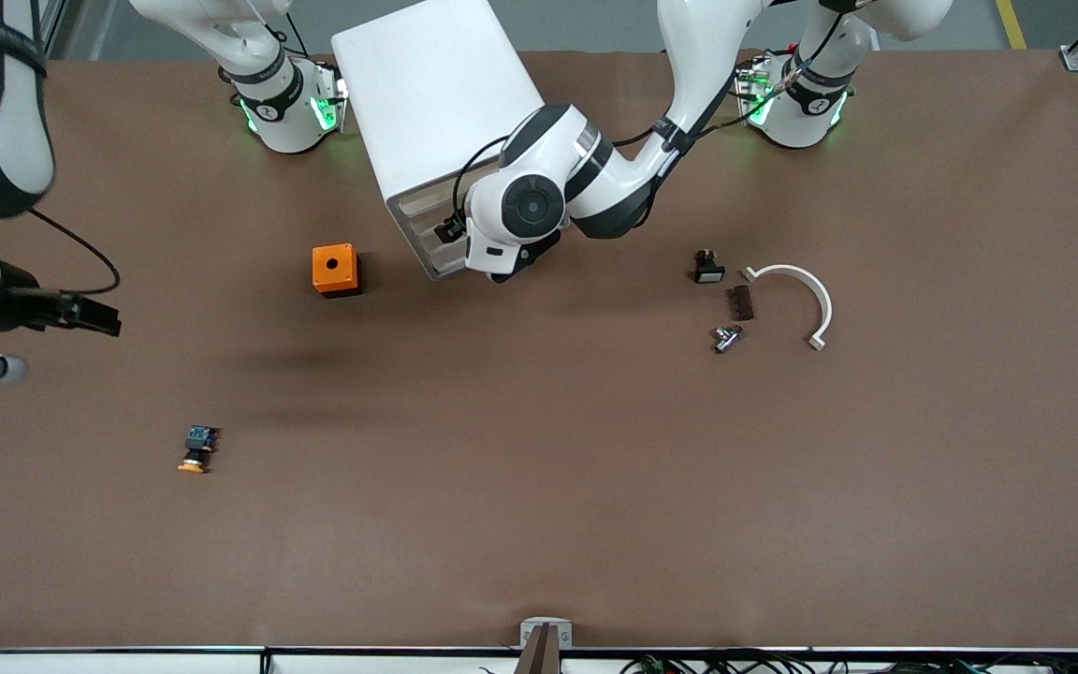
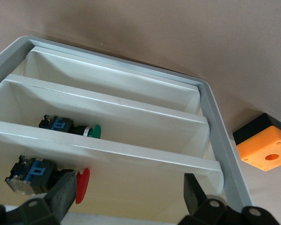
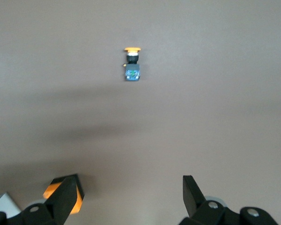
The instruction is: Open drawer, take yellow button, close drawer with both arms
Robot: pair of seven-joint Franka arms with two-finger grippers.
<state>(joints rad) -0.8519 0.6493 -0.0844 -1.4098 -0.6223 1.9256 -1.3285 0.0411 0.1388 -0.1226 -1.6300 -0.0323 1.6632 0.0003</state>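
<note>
The button [image 1: 196,450] lies alone on the brown table [image 1: 539,487] in the lower left of the front view, orange cap toward the camera, blue end away; the right wrist view shows it [image 3: 132,62] at upper centre. Up at top centre of the front view stands the white cabinet [image 1: 436,94], and the left gripper [image 1: 492,267] is right at its drawer fronts, fingers spread wide and holding nothing. In the left wrist view the drawer [image 2: 131,159] appears between those open fingers [image 2: 65,192], with a red-capped button [image 2: 42,176] in it and a green-capped one [image 2: 70,127] in the tray next to it. The orange box [image 1: 335,270] sits beside the cabinet, toward the right arm's end. The right gripper [image 1: 43,328] hangs over the table at the left edge of the front view, fingers apart and empty. Toward the left arm's end lie a small black-and-white part [image 1: 707,268], a brown block [image 1: 739,302], a metal fitting [image 1: 726,337] and a white curved bracket [image 1: 796,298].
</note>
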